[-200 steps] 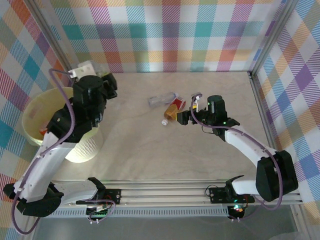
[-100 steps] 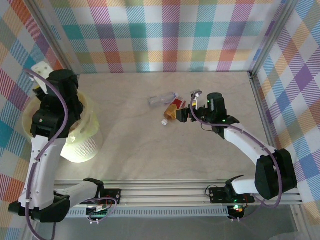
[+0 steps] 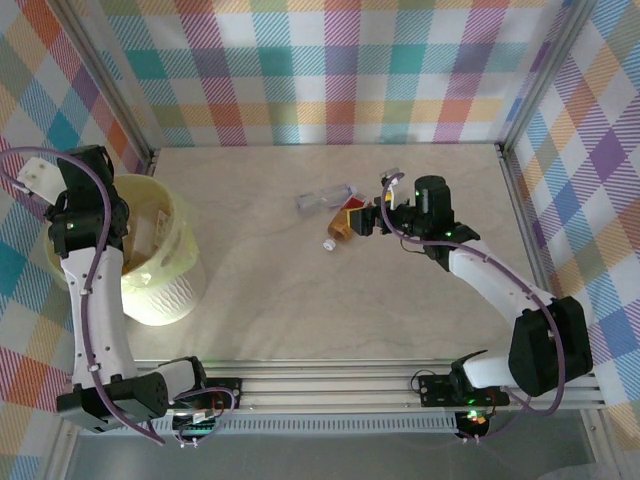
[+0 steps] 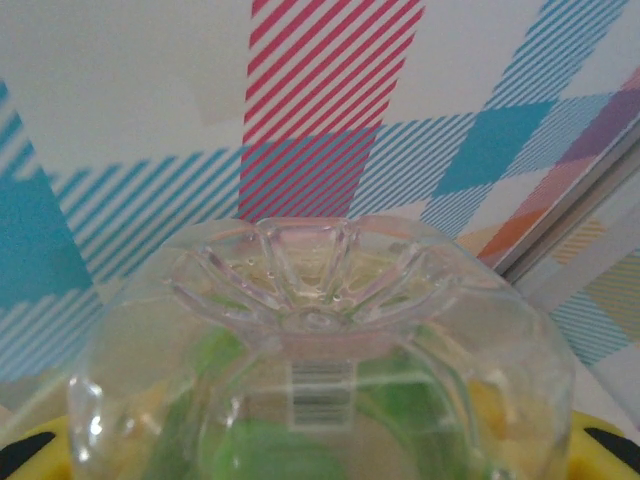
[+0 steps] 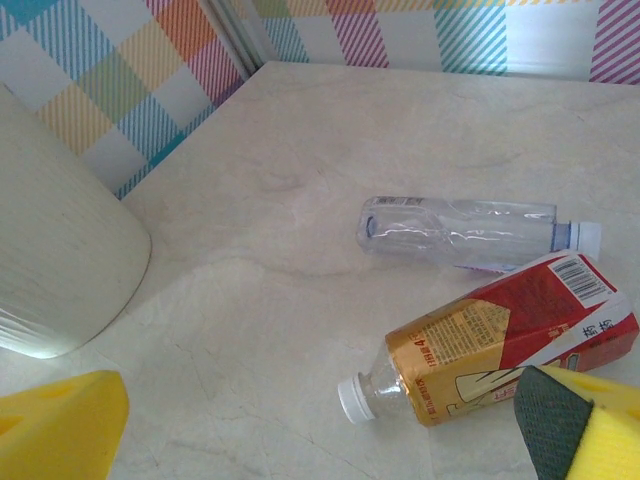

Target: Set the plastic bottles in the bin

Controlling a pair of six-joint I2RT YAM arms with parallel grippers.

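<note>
A clear, green-labelled bottle [image 4: 320,340] is sitting clamped in my left end effector [image 3: 52,190], which is holding it high by the plaid wall, apparently to clear the rim of the bin [image 3: 150,300]. A clear bottle [image 5: 470,232] and an orange-and-red bottle [image 5: 500,345] are lying on the desk [image 3: 300,290]. My right end effector [image 3: 372,218], fingers apart, is hovering beside them, likely for the next pickup.

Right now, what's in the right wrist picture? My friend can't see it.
A clear bottle and, nearer, an orange-and-red labelled bottle with a white cap lie on a pale table. The open right gripper hovers close by them, and the bin stands at the left.
</note>
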